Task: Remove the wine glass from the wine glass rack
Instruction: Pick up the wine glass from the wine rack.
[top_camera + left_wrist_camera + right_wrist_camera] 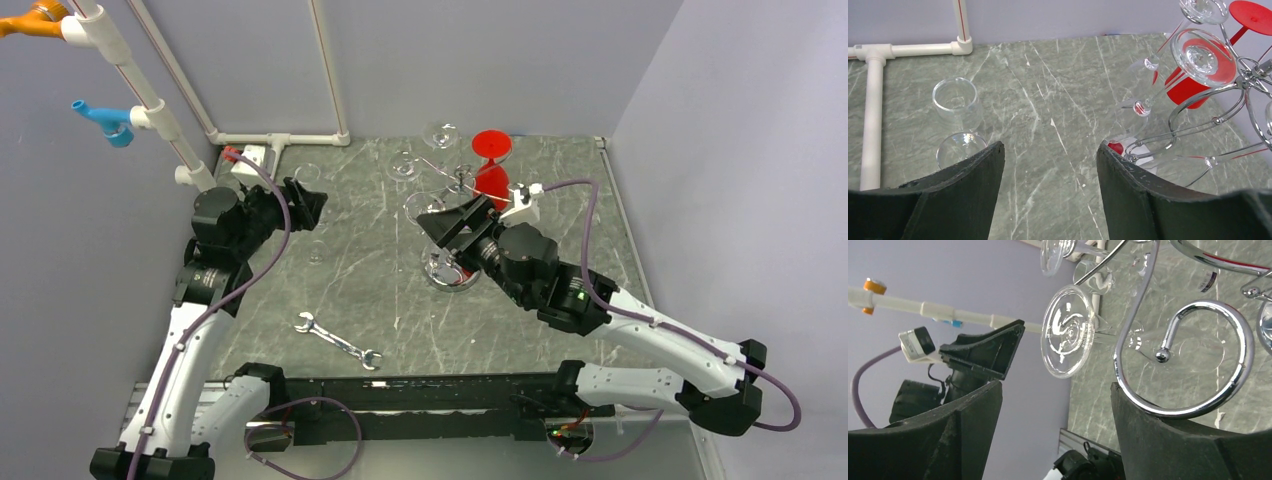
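Both your right hand [1055, 387] and left hand [1049, 147] are released, holding nothing, and the clear wine glass [1068, 330] hangs on the wine glass rack [1244, 352] just before the right hand, so closing carelessly may pinch the rack itself and tip it.

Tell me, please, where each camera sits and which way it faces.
Top external: above and behind the arms, looking down on the table; left gripper and right gripper show.
Left wrist: high over the table, facing the back wall; own fingers show.
Right wrist: rolled sideways, facing the wine glass rack; own fingers show.
Shared: both wrist views show that rack.
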Controlling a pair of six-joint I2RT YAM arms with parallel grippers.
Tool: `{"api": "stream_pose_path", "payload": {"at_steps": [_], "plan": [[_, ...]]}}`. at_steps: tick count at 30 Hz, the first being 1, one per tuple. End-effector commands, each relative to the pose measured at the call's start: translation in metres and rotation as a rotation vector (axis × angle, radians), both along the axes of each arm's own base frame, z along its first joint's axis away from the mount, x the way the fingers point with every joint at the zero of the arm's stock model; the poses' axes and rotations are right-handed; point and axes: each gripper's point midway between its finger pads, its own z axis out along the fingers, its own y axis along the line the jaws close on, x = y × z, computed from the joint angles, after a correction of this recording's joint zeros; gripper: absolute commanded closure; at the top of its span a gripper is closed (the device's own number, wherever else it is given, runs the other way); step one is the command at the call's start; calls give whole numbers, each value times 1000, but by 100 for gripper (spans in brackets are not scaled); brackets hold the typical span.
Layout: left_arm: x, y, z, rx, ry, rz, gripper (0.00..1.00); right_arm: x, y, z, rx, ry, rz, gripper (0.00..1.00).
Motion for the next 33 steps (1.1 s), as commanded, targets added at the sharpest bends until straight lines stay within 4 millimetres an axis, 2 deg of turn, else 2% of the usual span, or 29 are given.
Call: {"api": "stream_pose_path", "payload": {"at_steps": [1, 11, 20, 25, 29, 33], "plan": [[-3, 6, 9, 19, -45, 24, 29, 11, -5, 11, 77, 27, -91, 20], [-4, 8, 9, 21, -47, 35, 30, 17, 3, 14, 156, 67, -118, 32], [-5, 10, 7, 28, -45, 48, 31, 16, 16, 7, 183, 134, -100, 33], [-5, 11, 7, 29, -44, 53, 31, 12, 19, 8, 186, 140, -90, 28], [-5, 12, 7, 32, -43, 56, 31, 4, 23, 12, 179, 139, -80, 16], [-5, 12, 6, 34, -41, 59, 31, -1, 18, 10, 177, 158, -102, 10]]}}
